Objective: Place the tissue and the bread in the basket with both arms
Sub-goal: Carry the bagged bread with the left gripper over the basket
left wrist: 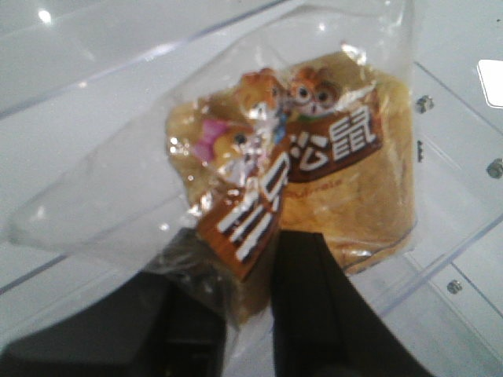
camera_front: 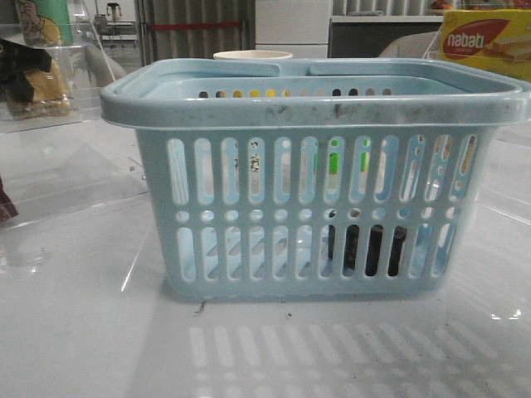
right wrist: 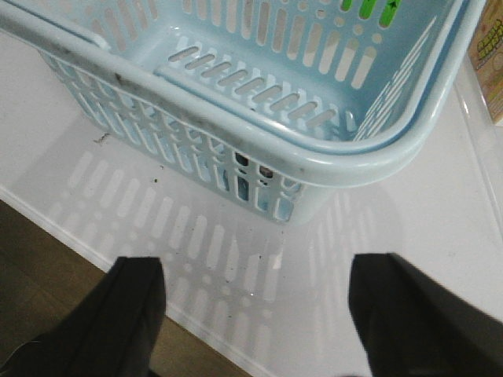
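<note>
Left claw (left wrist: 236, 314) clamped on bread (left wrist: 330, 181) wrapper, far left of basket (camera_front: 315, 95); must carry it rightward over rim. Right claw (right wrist: 255, 314) apart, empty, beside basket. Tissue (camera_front: 365, 249) inside basket.

The left claw (left wrist: 250, 302) pinches the bread (left wrist: 330, 181) by its clear wrapper's label.
</note>
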Action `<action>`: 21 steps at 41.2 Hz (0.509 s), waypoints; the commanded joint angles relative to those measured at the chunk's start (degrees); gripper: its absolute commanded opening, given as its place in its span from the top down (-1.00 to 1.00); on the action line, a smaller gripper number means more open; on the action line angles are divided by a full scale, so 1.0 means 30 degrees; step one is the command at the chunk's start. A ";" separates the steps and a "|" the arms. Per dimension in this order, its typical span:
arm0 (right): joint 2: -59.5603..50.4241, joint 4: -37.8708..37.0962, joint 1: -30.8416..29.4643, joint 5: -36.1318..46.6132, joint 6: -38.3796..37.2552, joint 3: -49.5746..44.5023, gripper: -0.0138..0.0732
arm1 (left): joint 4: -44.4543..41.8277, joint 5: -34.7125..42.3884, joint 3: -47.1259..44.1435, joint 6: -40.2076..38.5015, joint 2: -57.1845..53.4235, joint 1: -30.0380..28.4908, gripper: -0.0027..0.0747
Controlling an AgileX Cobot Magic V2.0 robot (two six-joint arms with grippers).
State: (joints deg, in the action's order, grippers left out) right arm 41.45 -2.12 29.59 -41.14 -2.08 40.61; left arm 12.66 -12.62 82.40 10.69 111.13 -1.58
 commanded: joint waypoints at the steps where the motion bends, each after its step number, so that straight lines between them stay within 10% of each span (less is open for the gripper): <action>1: -0.0113 -0.0284 -0.0039 0.1186 0.0014 0.0484 -0.68 | 0.0163 0.0856 0.0756 -0.0110 -0.1592 -0.0050 0.60; 21: -0.0113 -0.0284 -0.0039 0.1186 0.0014 0.0484 -0.68 | 0.0163 -0.1822 0.0797 0.0037 -0.5885 0.0722 0.70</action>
State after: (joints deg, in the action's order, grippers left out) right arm 41.45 -2.12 29.59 -41.14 -2.12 40.61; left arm 12.66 -20.83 82.63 10.69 99.15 -0.54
